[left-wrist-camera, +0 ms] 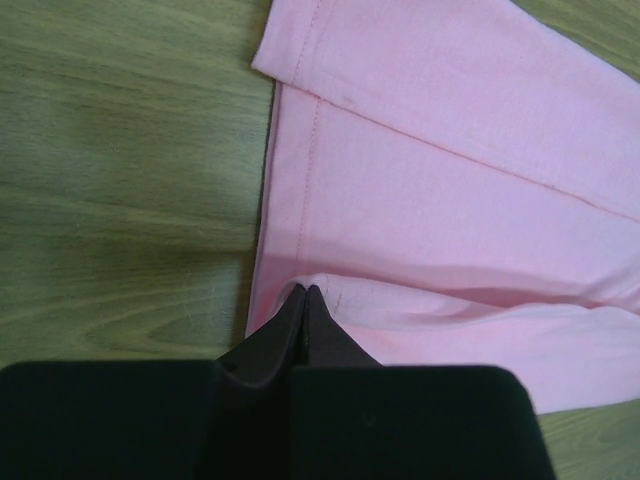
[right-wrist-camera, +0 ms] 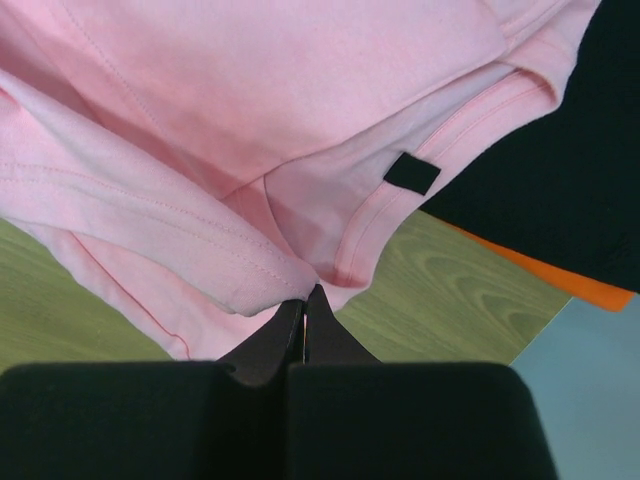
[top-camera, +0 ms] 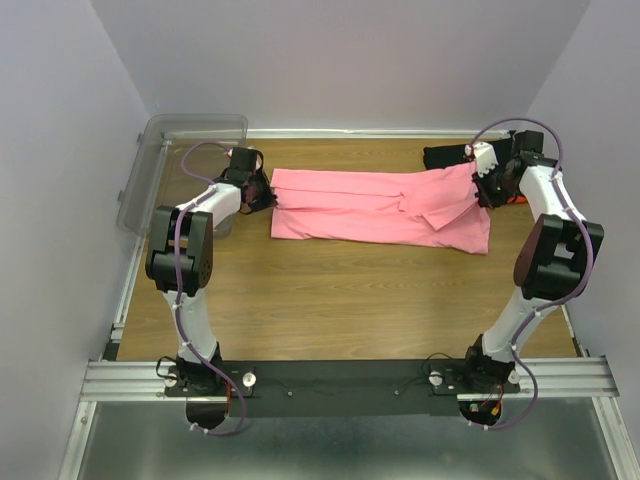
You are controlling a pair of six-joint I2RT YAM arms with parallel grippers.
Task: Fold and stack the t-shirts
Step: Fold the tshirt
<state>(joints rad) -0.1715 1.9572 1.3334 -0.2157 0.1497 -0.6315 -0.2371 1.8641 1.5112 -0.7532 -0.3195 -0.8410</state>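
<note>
The pink t-shirt [top-camera: 380, 205], plain soft cloth with short sleeves, lies folded into a long band across the far half of the brown wood-grain table [top-camera: 330, 290].

Top external view: the left gripper [top-camera: 262, 190] meets the band's left end. The right gripper [top-camera: 482, 190] meets its right end, where the cloth rises off the table. A folded black t-shirt [top-camera: 445, 157] lies at the far right, just behind the pink one. A sliver of a folded orange t-shirt [top-camera: 518, 199] shows beside the right arm. A clear plastic bin [top-camera: 190, 130] sits at the far left corner, apart from the shirts.

Left wrist view: the left gripper [left-wrist-camera: 303, 292] has its jaws pressed together on the left end of the pink t-shirt [left-wrist-camera: 450, 200], and the cloth puckers at the tips. Stitched hems of two layers run across the table [left-wrist-camera: 120, 150].

Right wrist view: the right gripper [right-wrist-camera: 305, 295] is closed on a bunched fold of the pink t-shirt [right-wrist-camera: 250, 100], below the collar and its small dark rectangular neck label [right-wrist-camera: 411, 172]. The black t-shirt [right-wrist-camera: 560, 180] lies on the orange t-shirt [right-wrist-camera: 540, 272], whose edge shows beneath it. The pink collar overlaps the black cloth. Bare table [right-wrist-camera: 450, 300] lies between.
</note>
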